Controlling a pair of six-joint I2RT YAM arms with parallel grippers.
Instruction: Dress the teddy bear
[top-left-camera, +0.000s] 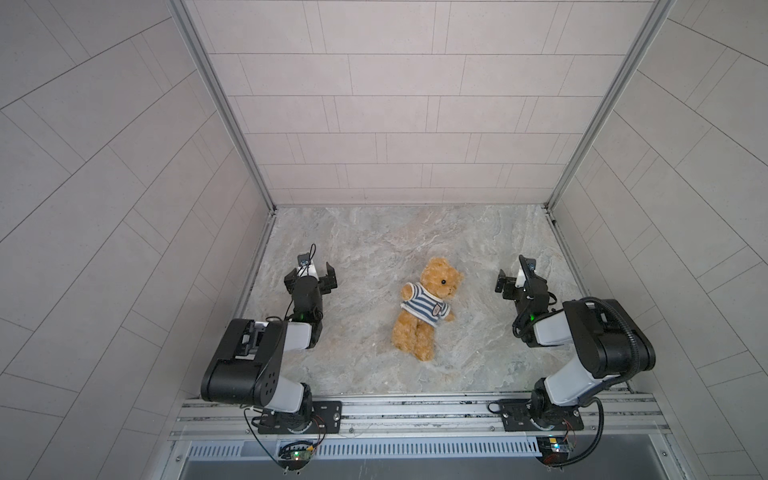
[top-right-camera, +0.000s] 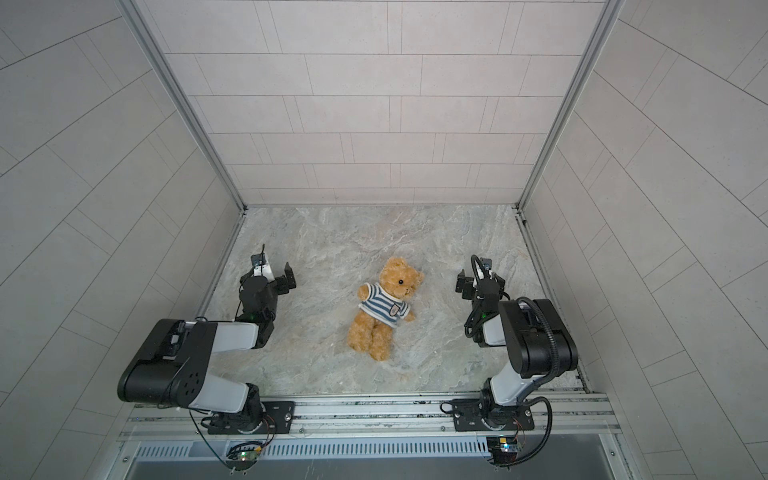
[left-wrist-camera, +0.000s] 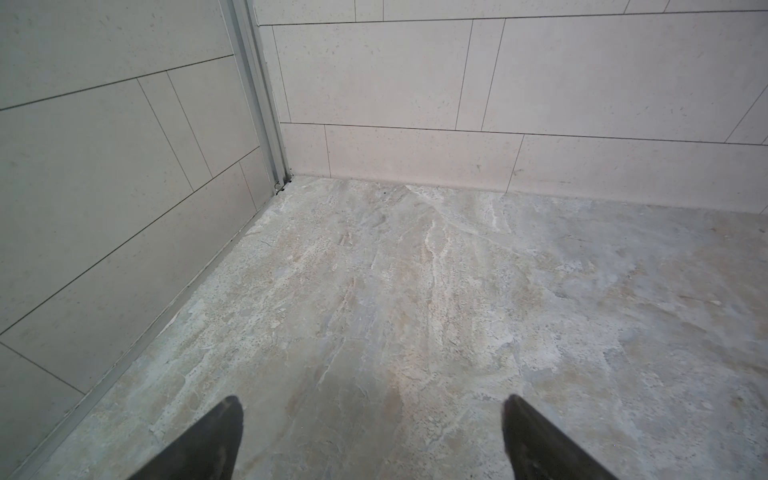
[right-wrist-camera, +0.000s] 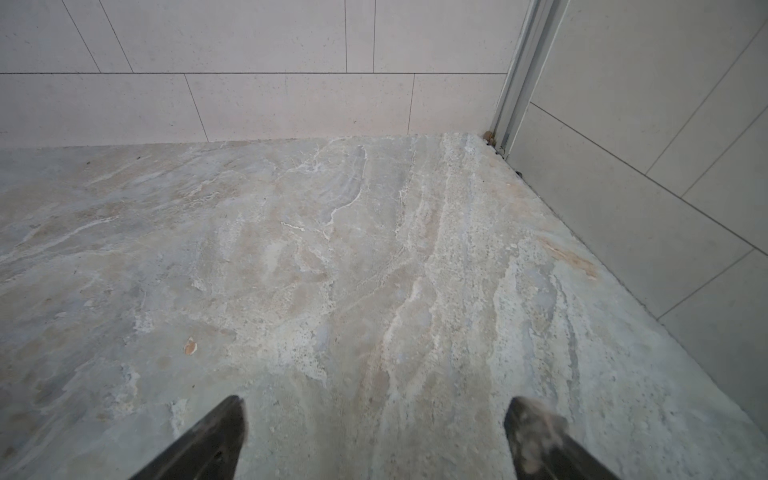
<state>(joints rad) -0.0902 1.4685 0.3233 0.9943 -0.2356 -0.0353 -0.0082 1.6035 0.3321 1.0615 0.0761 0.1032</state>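
Two pincers hang above the marbled tabletop, one at each side, and both stand wide open with nothing between their fingers. In both top views the left pincer sits near the left wall and the right pincer near the right wall, each pointing toward the tiled far wall. The left wrist view shows the left pincer as two dark fingertips spread far apart over bare tabletop. The right wrist view shows the same for the right pincer. Between the two arms, and well apart from both pincers, the teddy bear lies flat near the middle of the tabletop. Its head points toward the far wall, tipped a little to the right, and its legs toward the near edge. A blue-and-white striped shirt covers its body, with one arm sticking out of a sleeve on the right.
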